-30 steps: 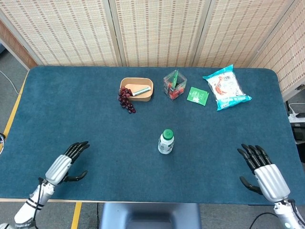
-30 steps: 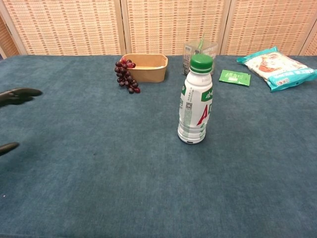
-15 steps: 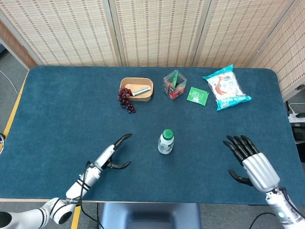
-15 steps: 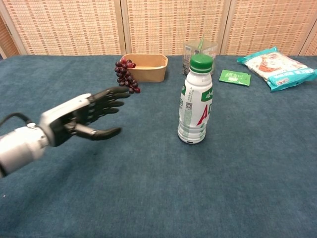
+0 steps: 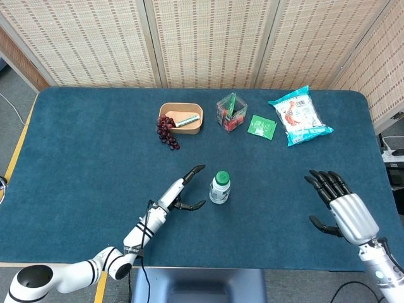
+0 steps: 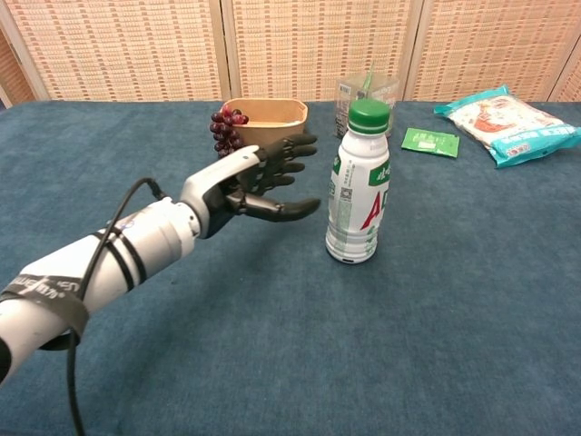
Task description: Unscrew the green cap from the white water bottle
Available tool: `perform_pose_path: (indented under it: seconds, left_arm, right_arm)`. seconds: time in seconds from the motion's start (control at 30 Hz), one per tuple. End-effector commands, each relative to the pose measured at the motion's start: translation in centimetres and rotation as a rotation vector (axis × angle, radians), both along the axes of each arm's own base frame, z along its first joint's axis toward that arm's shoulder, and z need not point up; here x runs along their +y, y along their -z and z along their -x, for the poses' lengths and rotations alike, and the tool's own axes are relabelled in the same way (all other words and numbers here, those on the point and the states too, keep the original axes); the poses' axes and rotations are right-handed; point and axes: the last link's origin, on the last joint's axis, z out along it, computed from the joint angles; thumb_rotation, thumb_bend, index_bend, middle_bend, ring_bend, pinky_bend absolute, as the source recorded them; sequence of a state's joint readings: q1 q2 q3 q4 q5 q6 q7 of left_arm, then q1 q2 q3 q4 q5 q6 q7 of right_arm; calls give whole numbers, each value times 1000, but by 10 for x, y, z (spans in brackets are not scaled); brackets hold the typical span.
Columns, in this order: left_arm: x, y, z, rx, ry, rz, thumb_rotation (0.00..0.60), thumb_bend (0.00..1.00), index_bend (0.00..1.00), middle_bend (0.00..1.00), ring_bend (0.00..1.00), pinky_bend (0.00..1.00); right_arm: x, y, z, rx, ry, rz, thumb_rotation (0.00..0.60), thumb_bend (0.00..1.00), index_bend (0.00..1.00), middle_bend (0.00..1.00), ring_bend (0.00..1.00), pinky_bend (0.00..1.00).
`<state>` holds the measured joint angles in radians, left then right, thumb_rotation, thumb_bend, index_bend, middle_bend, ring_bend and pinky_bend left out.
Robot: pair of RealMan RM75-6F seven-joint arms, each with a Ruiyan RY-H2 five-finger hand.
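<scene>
White water bottle (image 6: pixel 358 195) is standing upright, green cap (image 6: pixel 369 115) on, with left hand (image 6: pixel 263 177) hovering spread-fingered just beside it and right hand (image 5: pixel 341 205) hanging splayed well apart.

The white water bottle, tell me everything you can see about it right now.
The white water bottle looks like plastic, with a printed label bearing green panels and a red mark. Its green cap is on. It stands upright on the blue table, near the middle. Nothing grips it: the left hand reaches in from its left with fingers spread, apart from the bottle. The right hand is open, far to its right.
</scene>
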<state>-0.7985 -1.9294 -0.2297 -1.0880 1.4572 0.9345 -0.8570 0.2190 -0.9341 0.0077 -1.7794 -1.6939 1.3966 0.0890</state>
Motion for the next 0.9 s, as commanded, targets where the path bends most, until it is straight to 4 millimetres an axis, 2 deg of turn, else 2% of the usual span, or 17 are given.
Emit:
perform_pose_path:
  seconds: [0.03, 0.27, 0.4, 0.5, 0.63, 0.9]
  left_arm:
    - [0, 4, -13, -10, 14, 10, 600, 317, 0, 0, 0, 0]
    - [4, 7, -38, -6, 62, -6, 600, 316, 0, 0, 0, 0]
    - [11, 14, -45, 41, 65, -21, 600, 317, 0, 0, 0, 0]
    - [11, 19, -48, 75, 80, -15, 600, 318, 66, 9, 0, 0]
    - [7, 22, -53, 76, 96, -4, 600, 318, 215, 131, 0, 0]
    - [7, 25, -63, 67, 86, -37, 600, 312, 339, 342, 0, 0]
  right_arm:
    - [-3, 0, 0, -2, 5, -4, 600, 224, 0, 0, 0, 0]
    - [-9, 0, 0, -8, 15, -3, 600, 224, 0, 0, 0, 0]
    - [-10, -1, 0, -12, 18, -3, 600, 224, 0, 0, 0, 0]
    - [-11, -3, 0, -15, 21, 2, 600, 224, 0, 0, 0, 0]
    - [-13, -4, 0, -15, 22, 5, 600, 224, 0, 0, 0, 0]
    - [-19, 2, -8, -4, 4, -22, 600, 224, 0, 0, 0, 0]
